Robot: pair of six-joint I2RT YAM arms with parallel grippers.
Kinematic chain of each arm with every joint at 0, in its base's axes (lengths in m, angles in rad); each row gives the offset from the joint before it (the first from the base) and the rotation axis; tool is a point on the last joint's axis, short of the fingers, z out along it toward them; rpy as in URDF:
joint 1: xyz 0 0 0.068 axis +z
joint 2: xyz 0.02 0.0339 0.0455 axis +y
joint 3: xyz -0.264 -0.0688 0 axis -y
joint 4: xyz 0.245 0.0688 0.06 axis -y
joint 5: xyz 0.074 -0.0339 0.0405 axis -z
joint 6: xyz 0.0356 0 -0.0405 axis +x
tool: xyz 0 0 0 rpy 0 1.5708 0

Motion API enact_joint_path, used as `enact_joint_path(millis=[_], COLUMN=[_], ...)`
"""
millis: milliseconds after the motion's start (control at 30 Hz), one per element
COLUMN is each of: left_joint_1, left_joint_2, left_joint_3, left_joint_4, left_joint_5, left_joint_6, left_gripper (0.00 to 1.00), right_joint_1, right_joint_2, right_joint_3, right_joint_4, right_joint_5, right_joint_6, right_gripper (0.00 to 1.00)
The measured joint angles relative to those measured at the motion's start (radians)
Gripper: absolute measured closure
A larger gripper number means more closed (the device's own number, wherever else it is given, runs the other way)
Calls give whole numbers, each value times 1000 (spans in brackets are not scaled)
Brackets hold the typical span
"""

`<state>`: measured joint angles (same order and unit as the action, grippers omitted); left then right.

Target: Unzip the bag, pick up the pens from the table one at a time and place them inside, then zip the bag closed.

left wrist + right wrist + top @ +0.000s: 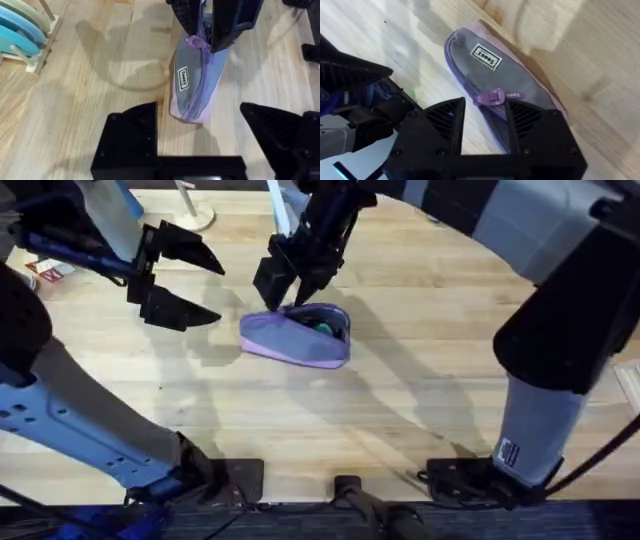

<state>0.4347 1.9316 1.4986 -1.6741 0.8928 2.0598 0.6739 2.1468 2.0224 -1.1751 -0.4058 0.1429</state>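
Bag (295, 338) lies centre-frame on the bench (420, 395), right gripper (292, 288) fingers closing around its zipper pull (492, 96), left gripper (185, 278) released; pull should follow the zip line while left pins the pouch.

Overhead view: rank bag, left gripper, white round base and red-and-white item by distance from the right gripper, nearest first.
1. bag: directly at the right gripper, mid-table.
2. left gripper: open, to the left of it.
3. white round base: far edge, left of centre.
4. red-and-white item: far left edge.
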Motion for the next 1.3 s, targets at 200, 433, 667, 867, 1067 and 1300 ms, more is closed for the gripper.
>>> enact_joint_path(millis=[200, 433, 667, 867, 1067, 1300], left_joint_1=[0, 0, 0, 0, 0, -4], left_joint_2=[0, 0, 0, 0, 0, 0], left_joint_3=[0, 0, 0, 0, 0, 0], left_joint_4=[0, 0, 0, 0, 0, 7], left_joint_5=[0, 0, 0, 0, 0, 0], left_joint_6=[0, 0, 0, 0, 0, 0], left_gripper=[5, 5, 5, 5, 5, 5], right_joint_1=[0, 6, 10, 10, 10, 11], right_joint_2=[3, 43, 45, 45, 45, 34], right_joint_3=[0, 0, 0, 0, 0, 0], right_joint_4=[0, 8, 18, 26, 27, 43], right_joint_5=[-3, -4, -6, -3, -2, 28], right_joint_6=[8, 22, 27, 29, 11, -60], right_gripper=[499, 650, 914, 968, 969, 969])
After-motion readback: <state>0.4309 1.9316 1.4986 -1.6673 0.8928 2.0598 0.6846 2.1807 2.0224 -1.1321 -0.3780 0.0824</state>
